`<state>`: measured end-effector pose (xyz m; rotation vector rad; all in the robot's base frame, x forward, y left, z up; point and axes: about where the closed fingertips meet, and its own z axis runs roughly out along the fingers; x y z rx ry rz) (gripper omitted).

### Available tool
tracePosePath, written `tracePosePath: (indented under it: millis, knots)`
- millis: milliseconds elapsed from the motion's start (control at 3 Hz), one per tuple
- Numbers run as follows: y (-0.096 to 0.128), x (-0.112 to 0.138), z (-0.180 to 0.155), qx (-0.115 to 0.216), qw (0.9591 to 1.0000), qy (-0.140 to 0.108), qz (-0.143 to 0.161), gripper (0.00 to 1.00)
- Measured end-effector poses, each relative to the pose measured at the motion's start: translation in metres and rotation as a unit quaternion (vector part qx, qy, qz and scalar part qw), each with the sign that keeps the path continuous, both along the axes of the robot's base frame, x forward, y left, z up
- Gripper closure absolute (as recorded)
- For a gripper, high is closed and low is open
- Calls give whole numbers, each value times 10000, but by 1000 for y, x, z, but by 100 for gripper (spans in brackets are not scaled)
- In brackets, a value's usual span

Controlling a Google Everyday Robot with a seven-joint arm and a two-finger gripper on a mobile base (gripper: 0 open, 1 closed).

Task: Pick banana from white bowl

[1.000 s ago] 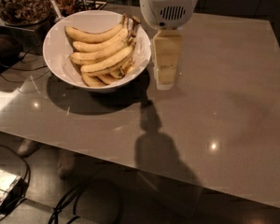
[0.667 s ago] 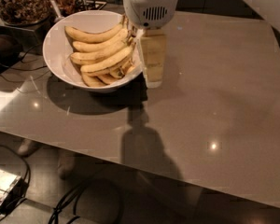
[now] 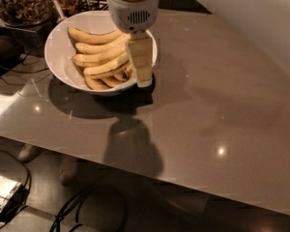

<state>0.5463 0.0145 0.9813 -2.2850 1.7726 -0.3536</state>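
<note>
Item: gripper (image 3: 143, 77), shifted left over the last second from beside the white bowl (image 3: 55, 57) to over its right rim, grip state I cannot tell; banana (image 3: 105, 65) lying in the bowl, far left of counter (image 3: 222, 105); approach under way, I judge.

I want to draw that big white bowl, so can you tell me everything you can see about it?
The white bowl is wide, round and glossy, with smooth plain sides that look like ceramic or plastic. It stands upright on the shiny grey table, near its far left corner. Several yellow bananas lie side by side inside, touching it. The robot's tool hangs over its right rim; whether it touches the bowl cannot be told.
</note>
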Motion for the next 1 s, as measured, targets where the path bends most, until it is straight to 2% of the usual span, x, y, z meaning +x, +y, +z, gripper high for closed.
tracePosePath:
  millis: [1000]
  knots:
    - [26, 28, -19, -130, 9992, 215, 295, 12]
